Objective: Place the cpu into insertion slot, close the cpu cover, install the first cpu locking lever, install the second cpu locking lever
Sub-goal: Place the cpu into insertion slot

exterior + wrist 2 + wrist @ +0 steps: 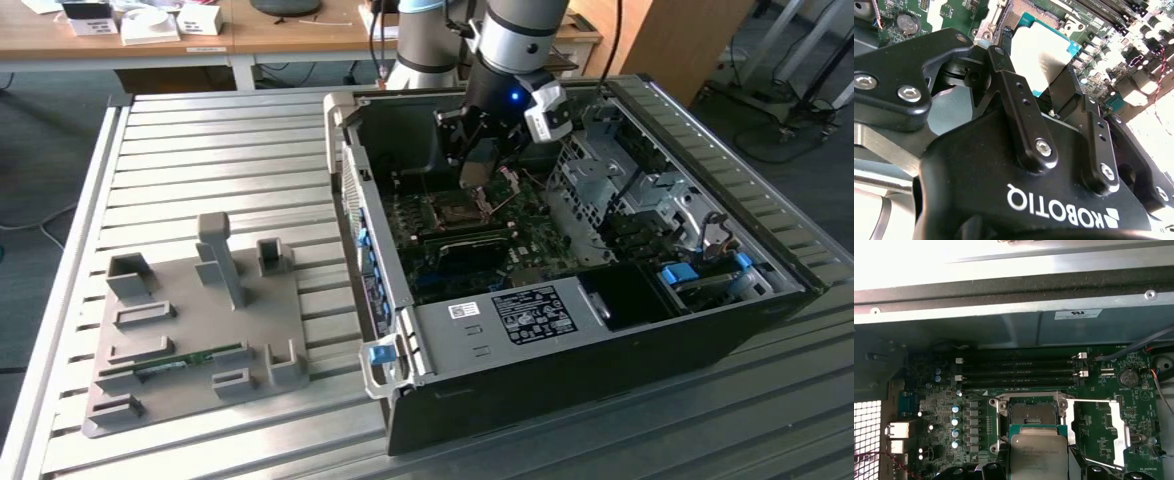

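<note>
Gripper (474, 172) clamped on cpu (1039, 454) by two opposite edges. Cpu held over one edge of insertion slot (1029, 412), not seated. Cpu cover (1118, 430) swung open beside slot.

Keep chip level. Square corners to socket rim. Lower straight; no sliding across contacts.

Hidden: chip underside, slot edge beneath chip. Gap between chip and slot cannot be judged.

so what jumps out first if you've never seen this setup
The open black case fills the middle of the exterior view, with the gripper down inside it. In the first wrist view the cpu is held close to the empty slot, whose cover lies swung open beside it.
</note>
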Robot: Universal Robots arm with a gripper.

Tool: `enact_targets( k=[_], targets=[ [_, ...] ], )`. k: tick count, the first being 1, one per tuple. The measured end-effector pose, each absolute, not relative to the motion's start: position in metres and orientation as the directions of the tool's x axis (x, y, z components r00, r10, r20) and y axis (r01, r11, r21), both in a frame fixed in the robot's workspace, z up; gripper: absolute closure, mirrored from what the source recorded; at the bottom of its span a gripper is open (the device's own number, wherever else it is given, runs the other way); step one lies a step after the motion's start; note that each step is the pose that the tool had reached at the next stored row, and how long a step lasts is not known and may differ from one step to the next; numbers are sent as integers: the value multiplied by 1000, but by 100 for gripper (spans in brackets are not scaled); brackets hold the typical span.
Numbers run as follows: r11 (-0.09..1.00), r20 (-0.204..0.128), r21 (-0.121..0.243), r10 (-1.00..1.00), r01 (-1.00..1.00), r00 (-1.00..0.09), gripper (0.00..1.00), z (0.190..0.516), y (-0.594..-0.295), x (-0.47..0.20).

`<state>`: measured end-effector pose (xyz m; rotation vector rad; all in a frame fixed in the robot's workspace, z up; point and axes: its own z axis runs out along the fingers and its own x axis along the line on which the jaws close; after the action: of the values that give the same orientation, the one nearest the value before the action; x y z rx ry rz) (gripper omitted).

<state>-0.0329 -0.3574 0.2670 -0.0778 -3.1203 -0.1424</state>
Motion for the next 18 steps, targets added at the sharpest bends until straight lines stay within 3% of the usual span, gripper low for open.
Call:
enact_targets(
  k=[18],
  targets=[
    [995, 19, 91, 49, 51, -999, 46, 264, -357, -33]
  ],
)
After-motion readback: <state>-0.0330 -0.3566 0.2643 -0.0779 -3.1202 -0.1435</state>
